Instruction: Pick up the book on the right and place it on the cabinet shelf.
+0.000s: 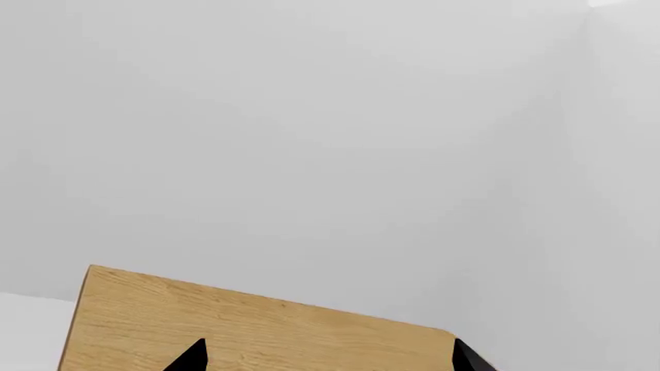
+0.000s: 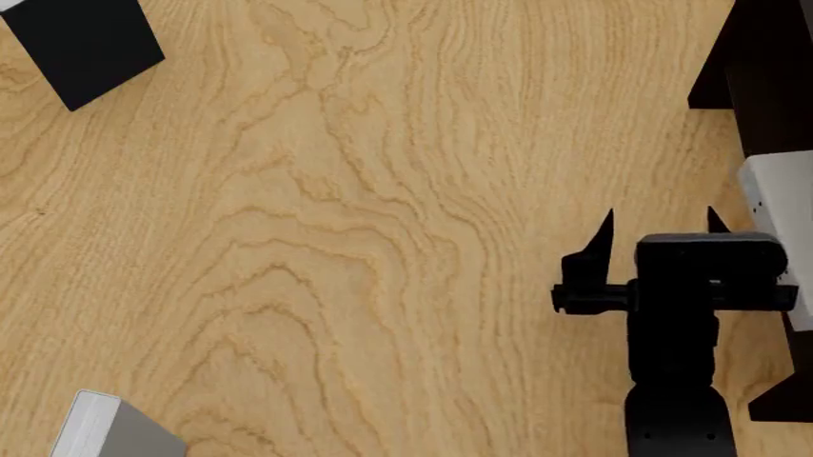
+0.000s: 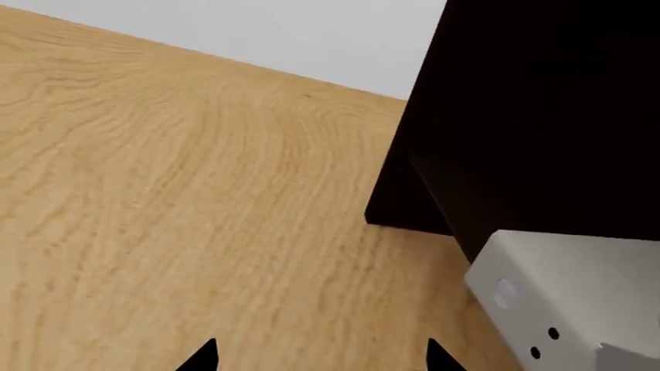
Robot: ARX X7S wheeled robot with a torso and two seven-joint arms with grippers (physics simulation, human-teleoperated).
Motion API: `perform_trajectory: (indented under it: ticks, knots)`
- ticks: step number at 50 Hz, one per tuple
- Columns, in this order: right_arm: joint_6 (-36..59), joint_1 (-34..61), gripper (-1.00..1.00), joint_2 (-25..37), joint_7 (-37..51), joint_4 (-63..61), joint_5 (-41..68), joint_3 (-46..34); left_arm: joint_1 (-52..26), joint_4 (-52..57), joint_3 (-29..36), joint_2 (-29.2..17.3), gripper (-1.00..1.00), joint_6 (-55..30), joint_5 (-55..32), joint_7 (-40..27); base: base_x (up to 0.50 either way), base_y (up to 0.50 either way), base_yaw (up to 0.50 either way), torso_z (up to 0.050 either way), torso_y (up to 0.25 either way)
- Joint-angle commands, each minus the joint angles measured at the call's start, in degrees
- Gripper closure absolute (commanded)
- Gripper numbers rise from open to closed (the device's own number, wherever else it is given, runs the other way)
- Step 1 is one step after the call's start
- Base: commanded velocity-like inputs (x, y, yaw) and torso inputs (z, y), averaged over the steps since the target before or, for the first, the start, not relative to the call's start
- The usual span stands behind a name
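Note:
The book (image 2: pixel 775 195) is a light grey block at the head view's right edge, lying against the dark cabinet shelf (image 2: pixel 763 67); dark boards show both beyond it and nearer than it. The right wrist view shows the book's (image 3: pixel 562 297) speckled side under the cabinet's (image 3: pixel 536 116) upright panel. My right gripper (image 2: pixel 661 225) hovers over bare wood just left of the book, open and empty; its black tips frame only table in the right wrist view (image 3: pixel 320 357). My left gripper (image 1: pixel 330 357) is open with nothing between its fingers.
A black book (image 2: pixel 79 43) lies at the far left of the wooden table (image 2: pixel 356 238). Another grey book (image 2: pixel 114 430) lies at the near left. The left wrist view shows a table corner (image 1: pixel 247 328) and white walls.

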Motion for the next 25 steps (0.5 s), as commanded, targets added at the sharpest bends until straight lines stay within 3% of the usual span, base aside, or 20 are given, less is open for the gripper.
perform_trajectory:
  ticks: [1,6,12,25]
  knots:
    - [-0.3,0.7,-1.00,0.1,0.7,1.3,1.4,7.2,-0.1,-0.1,0.2,-0.2,-1.00,0.1,-0.1,0.0,0.00,0.00,0.00,0.000,0.000]
    - [0.4,1.1,-1.00,-1.1,-0.1,-0.4,0.6,6.0,-0.3,-0.3,0.4,-0.2,-1.00,-0.1,0.0,0.1,0.00,0.00,0.00,0.000,0.000]
    - [7.6,-2.8,-1.00,-2.2,-1.7,-12.8,0.8,5.5,-0.1,-0.1,0.4,-0.2,-1.00,0.0,0.0,0.0,0.00,0.00,0.00,0.000,0.000]
    - [1.7,2.6,-1.00,-3.5,-1.9,-2.3,-0.2,3.6,-0.4,-1.0,0.4,-0.4,-1.00,0.4,-0.6,0.7,0.00,0.00,0.00,0.000,0.000]
